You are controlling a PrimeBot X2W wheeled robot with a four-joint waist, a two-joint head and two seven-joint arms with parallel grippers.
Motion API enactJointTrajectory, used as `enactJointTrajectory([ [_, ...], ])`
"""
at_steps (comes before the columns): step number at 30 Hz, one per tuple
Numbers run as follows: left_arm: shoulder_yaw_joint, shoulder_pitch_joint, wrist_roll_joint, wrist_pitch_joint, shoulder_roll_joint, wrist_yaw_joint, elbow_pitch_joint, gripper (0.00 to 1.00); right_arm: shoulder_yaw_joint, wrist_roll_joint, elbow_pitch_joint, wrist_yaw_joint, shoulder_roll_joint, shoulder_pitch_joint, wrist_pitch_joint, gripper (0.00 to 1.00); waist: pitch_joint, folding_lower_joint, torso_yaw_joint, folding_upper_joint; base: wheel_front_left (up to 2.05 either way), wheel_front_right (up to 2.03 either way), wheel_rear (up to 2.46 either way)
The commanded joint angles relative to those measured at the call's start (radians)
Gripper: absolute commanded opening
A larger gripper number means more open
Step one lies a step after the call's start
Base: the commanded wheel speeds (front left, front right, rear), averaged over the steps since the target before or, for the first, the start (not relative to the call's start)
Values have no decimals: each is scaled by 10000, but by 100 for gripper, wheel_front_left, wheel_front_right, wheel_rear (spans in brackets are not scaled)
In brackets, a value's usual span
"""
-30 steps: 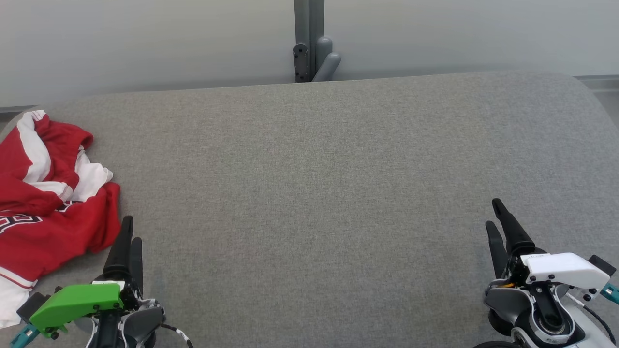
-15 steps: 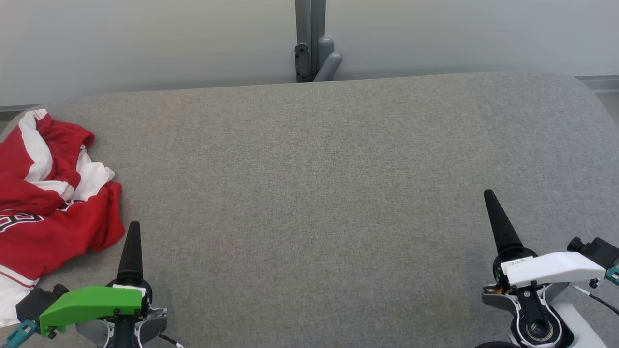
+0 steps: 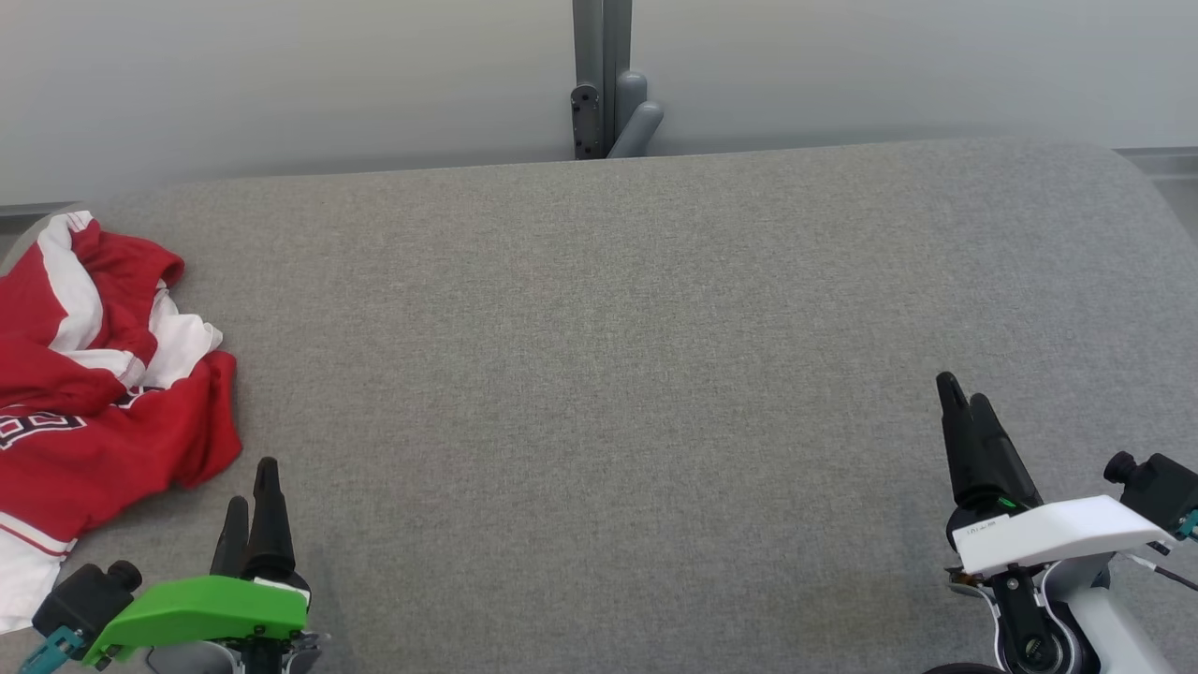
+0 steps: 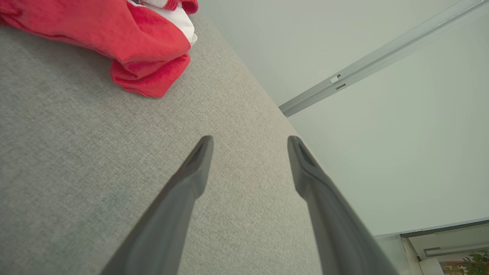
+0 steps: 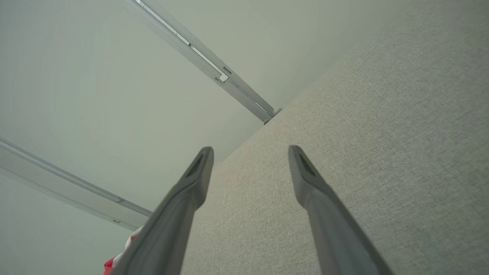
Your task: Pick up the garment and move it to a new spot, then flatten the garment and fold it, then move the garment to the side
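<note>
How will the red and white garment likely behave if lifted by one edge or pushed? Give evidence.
Probably floppy: the garment lies crumpled in soft folds, so it should drape from one grip point. Likely light: the fabric looks thin at its curled edge. Pushed, it would probably bunch rather than slide on the coarse woven table.

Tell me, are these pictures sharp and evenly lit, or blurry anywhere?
Head view: soft even light, no glare, table weave sharp. Left wrist view: garment crisp, left tool fingers blurred. Right wrist view: picture tilted, wall rail slanting, right tool fingers soft.
</note>
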State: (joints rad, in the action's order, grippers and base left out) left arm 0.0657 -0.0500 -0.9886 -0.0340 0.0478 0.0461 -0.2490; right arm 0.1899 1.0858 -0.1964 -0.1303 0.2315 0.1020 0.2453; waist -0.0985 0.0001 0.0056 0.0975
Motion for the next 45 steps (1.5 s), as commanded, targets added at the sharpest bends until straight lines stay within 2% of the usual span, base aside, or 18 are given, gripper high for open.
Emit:
enactJointTrajectory([
  [1, 46, -23, 414, -117, 113, -38, 139, 100, -176, -528, 78, -2, 22, -3, 45, 100, 4, 0, -3, -1, 0, 0, 0],
  [17, -173, 412, 2984, -663, 259, 36, 201, 100, -1019, -3570, -211, -3, -388, -236, 81, 100, -3, 0, -42, -1, 0, 0, 0],
  [36, -430, 668, 5219, -1210, 477, 263, 146, 100, -1717, -6593, -348, -3, -826, -508, 126, 100, -5, -1, -24, -1, 0, 0, 0],
  [45, -439, 779, 5975, -1414, 517, 321, 108, 100, -2007, -7612, -344, -4, -1031, -567, 131, 100, -36, -1, -25, -1, 0, 0, 0],
])
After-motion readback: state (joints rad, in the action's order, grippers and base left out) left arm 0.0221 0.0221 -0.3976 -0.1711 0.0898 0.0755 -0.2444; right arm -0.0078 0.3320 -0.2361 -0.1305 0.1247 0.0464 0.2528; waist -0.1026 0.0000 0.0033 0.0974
